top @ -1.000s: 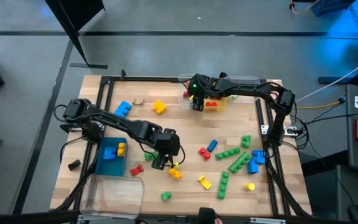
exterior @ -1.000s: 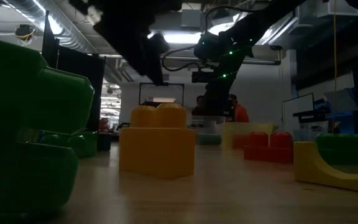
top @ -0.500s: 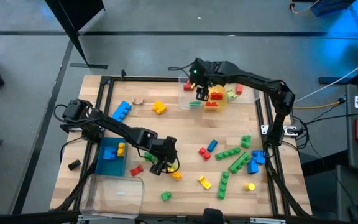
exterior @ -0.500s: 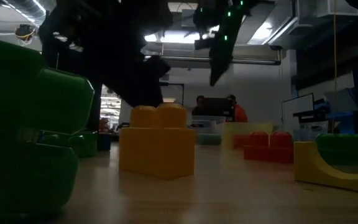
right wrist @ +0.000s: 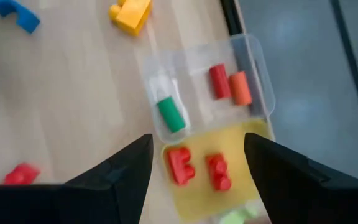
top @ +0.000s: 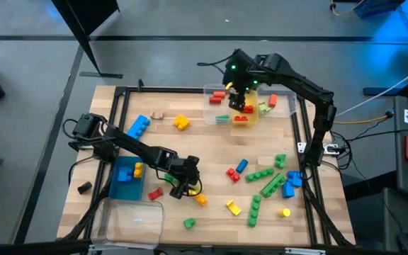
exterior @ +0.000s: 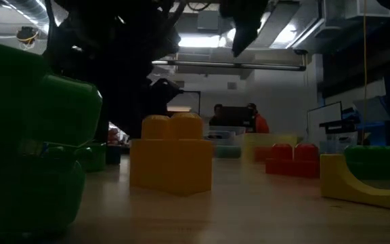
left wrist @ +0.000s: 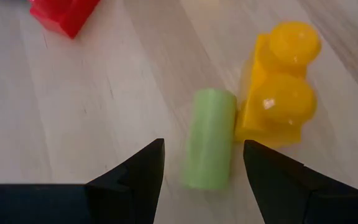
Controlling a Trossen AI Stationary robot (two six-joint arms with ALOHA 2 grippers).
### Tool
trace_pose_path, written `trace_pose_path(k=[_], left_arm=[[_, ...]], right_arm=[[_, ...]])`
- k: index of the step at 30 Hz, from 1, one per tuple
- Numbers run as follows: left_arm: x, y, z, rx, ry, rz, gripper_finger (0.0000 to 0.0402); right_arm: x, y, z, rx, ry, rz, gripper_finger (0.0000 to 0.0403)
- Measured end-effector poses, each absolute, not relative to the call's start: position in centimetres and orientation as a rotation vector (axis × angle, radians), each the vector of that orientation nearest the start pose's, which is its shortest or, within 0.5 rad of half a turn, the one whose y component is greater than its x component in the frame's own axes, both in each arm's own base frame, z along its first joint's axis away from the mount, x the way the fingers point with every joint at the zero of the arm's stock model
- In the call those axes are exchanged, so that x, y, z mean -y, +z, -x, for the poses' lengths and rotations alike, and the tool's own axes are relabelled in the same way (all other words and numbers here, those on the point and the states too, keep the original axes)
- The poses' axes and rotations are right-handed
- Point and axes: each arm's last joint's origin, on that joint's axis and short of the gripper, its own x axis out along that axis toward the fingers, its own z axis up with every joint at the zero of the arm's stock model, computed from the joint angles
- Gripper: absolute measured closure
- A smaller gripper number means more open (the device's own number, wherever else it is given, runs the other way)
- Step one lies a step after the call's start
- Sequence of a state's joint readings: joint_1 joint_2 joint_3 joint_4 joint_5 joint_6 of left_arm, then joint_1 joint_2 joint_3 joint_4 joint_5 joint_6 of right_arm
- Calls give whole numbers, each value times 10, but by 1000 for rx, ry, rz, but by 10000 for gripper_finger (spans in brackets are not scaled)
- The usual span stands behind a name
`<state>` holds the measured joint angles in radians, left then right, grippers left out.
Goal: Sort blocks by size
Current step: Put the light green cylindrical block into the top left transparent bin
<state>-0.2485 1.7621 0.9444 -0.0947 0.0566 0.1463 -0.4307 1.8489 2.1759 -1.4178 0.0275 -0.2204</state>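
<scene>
My left gripper [top: 181, 190] is low over the table's near middle and open. In the left wrist view its fingers [left wrist: 203, 144] stand on either side of a pale green cylinder block [left wrist: 209, 148], which lies on its side against a yellow two-stud brick [left wrist: 278, 93]. I see no touch. A red block [left wrist: 64, 12] lies beyond. My right gripper [top: 239, 105] hangs open, high above the clear bin [right wrist: 253, 56] at the far edge. That bin holds a green cylinder [right wrist: 170, 114] plus a red [right wrist: 218, 81] and an orange one [right wrist: 241, 87]. Two red bricks [right wrist: 197, 167] lie on a yellow tray.
A blue bin [top: 126, 177] holding a yellow block and an empty clear bin [top: 129, 219] sit near left. Green bars [top: 268, 180], blue, red and yellow blocks are scattered near right. A blue brick [top: 139, 124] and a yellow one [top: 181, 122] lie far left. Black frame rails edge the table.
My left gripper has sunk toward the table and tipped forward, its open fingers coming down around the pale green cylinder. My right gripper has risen well clear of the clear bin, staying open; the green cylinder now shows lying in the bin where it stood.
</scene>
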Motion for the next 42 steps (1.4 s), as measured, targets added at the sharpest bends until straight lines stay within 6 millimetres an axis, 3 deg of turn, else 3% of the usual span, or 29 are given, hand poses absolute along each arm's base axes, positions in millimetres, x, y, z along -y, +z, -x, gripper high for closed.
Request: trace_pose_path(k=[5,11,18,21,25,31,37,42], left_arm=[[87,129,-336,-906,-357,-236,199],[87,119,-339,-919,-348,-230,202],[78,119,-342,-917,-325,-201,279],[70,121,-344,-915,-309,-187,285],[57,129,-354,-891,-259,-174,285],[31,155,-372,-796,-211,-194,285],[-14,183,-388,-710,-118,-247,284],[-61,200,-393,-663,-8,-244,282]], right_arm=[[132,419,-305,-1142,-293,-41,150],[99,434,-290,-1145,-252,-48,150],[53,448,-284,-1087,-156,-11,150],[33,445,-282,-1100,-90,23,150],[13,434,-276,-1148,-58,28,150],[0,411,-253,-1229,-174,47,150],[-16,376,-228,-1228,-140,72,150],[-29,331,-219,-1273,-67,60,149]])
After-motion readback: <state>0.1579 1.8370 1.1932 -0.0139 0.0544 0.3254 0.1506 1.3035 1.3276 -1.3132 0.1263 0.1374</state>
